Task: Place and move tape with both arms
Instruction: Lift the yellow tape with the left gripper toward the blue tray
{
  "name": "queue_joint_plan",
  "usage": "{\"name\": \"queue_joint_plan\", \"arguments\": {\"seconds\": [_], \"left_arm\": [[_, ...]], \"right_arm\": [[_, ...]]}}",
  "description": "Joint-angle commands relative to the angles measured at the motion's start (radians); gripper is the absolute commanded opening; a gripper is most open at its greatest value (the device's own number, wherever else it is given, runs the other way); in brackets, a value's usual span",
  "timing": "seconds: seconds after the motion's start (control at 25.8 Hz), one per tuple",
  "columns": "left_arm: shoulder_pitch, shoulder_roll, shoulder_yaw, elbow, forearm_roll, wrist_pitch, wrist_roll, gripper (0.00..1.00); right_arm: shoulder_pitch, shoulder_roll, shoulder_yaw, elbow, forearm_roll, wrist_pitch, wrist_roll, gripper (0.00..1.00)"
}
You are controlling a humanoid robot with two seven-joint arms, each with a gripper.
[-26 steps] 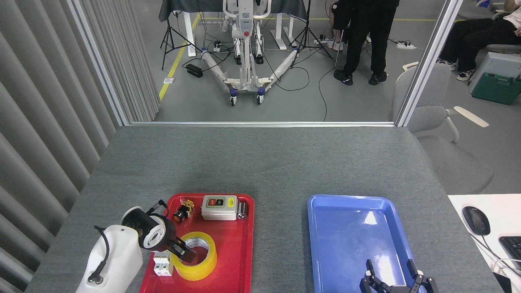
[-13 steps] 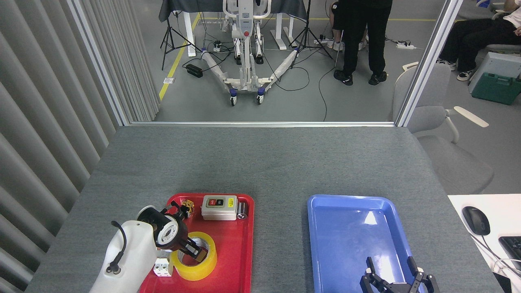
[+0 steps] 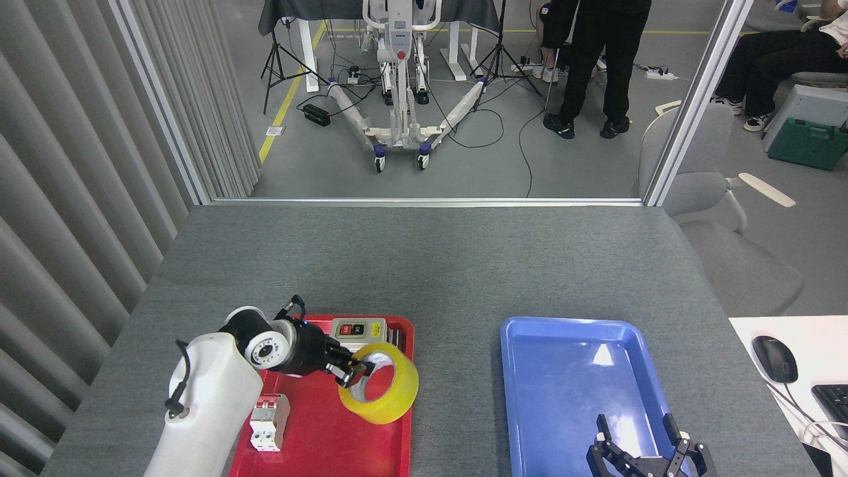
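While gripped, tape [image 3: 381,387] translucent yellow, tilted, whitish core.

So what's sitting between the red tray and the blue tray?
Nothing. In the head view only bare grey table separates the red tray from the blue tray; the tape, gripped by the left gripper, overhangs the red tray's right rim.

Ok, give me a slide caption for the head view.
Left gripper holds the tape above the red tray; right gripper waits open over the blue tray.
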Motion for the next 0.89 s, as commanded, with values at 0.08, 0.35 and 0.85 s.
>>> {"name": "queue_joint_plan", "arguments": {"seconds": [0.08, 0.35, 0.85], "left_arm": [[-0.011, -0.030, 0.030, 0.041, 0.505, -0.039, 0.042, 0.00], [0.001, -0.070, -0.284, 0.123, 0.758, -0.039, 0.042, 0.00], [0.001, -0.152, -0.321, 0.193, 0.761, -0.039, 0.031, 0.00]], "right_arm": [[-0.013, -0.005, 0.000, 0.005, 0.008, -0.010, -0.012, 1.00], [-0.082, -0.129, 0.009, 0.040, 0.012, -0.366, -0.198, 1.00], [-0.081, -0.244, 0.093, -0.023, 0.003, -0.759, -0.273, 1.00]]}}
